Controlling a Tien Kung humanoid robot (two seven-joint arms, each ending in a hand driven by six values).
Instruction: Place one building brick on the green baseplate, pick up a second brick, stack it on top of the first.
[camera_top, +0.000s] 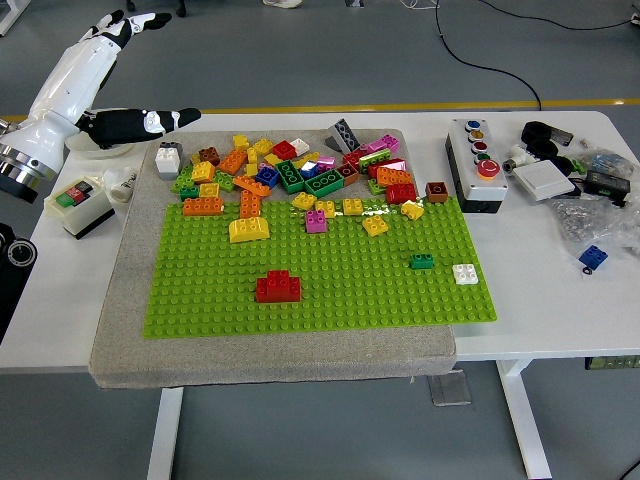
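Our left robot hand (120, 60) hangs above the table's (560, 290) far left corner, fingers spread and thumb stretched toward the bricks, holding nothing. We judge it is raised there so it blocks no part of the work area. The right robot hand is out of view. On the green baseplate (330, 300), which lies on a grey mat (270, 355) that probably keeps it from sliding, a red brick stack (277, 287) stands near the front, with what looks like a smaller red piece pressed on top. The loose brick pile (300, 175) crowds the baseplate's far edge, within easy reach.
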